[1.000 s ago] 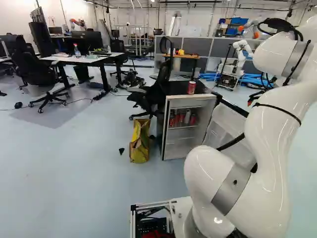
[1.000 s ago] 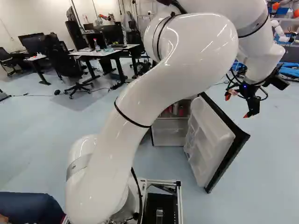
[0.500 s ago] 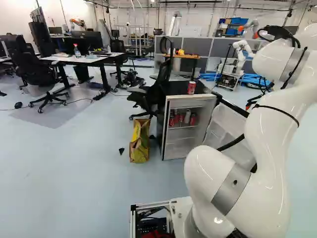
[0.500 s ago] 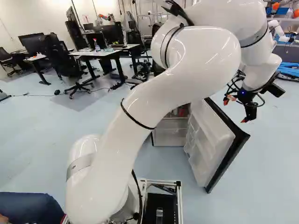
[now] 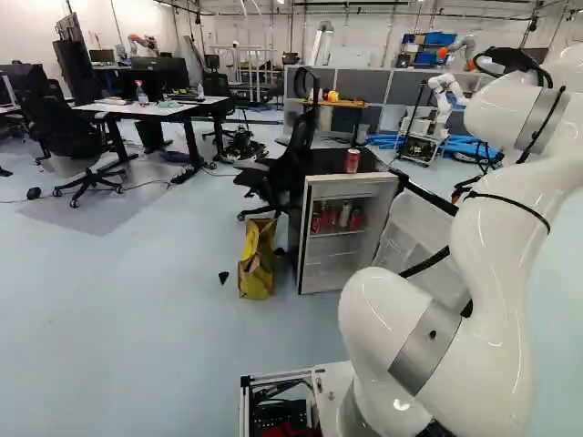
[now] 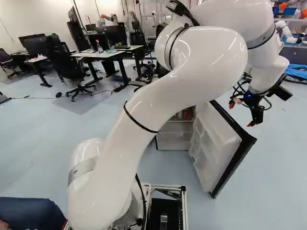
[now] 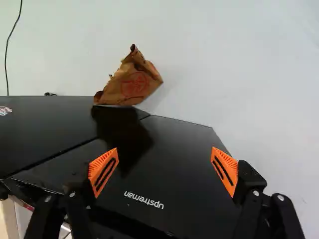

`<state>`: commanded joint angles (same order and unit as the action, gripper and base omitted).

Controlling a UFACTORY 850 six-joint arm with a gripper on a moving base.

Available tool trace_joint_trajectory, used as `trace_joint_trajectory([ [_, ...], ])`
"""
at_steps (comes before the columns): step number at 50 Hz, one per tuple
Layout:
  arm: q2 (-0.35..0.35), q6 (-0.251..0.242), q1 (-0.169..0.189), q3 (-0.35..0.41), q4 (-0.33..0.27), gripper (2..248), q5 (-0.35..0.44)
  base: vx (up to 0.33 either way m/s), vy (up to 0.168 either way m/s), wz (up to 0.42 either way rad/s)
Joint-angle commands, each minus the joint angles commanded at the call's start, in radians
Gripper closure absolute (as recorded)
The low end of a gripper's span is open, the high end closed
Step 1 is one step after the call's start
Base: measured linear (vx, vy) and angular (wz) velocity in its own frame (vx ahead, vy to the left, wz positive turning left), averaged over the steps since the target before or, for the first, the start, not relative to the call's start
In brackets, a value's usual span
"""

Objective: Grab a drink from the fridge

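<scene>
Pale blue floor [image 5: 182, 273] spreads through the room, with a white-topped desk [image 5: 150, 109] at ten o'clock in the left base view and a black office chair [image 5: 66, 123] on its near side. Another robot [image 5: 444, 89] stands at two o'clock, beyond the fridge [image 5: 308, 241].

The fridge is open. Its door [image 6: 216, 143] swings out at four o'clock in the right base view, white shelves showing on the inside. Several cans [image 5: 335, 218], red ones and a silver one, stand upright together on a shelf inside, just toward three o'clock from the middle of the left base view. A red can [image 5: 352, 161] also stands upright on the black top of the fridge, between one and two o'clock. At seven o'clock, a yellow bag [image 5: 256, 264] stands on the floor beside the fridge.

My gripper [image 6: 241, 114] hangs at three o'clock in the right base view, well apart from those cans. In the wrist view my fingers stand wide, with their orange pads [image 7: 103, 171] apart and nothing gripped. A glossy black panel [image 7: 169, 169] lies ahead of and under the gripper. Between eleven and twelve o'clock from it, a crumpled brown paper bag [image 7: 132, 84] shows at the panel's far edge, and a thin cable [image 7: 7, 55] runs at ten.
</scene>
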<state>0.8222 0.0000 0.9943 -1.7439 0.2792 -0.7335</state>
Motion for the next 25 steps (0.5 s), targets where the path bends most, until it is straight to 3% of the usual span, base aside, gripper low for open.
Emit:
trace_joint_trajectory([
  [25,-0.036,0.000,0.007,0.058,0.000,3,0.000,0.000,0.000,0.000],
])
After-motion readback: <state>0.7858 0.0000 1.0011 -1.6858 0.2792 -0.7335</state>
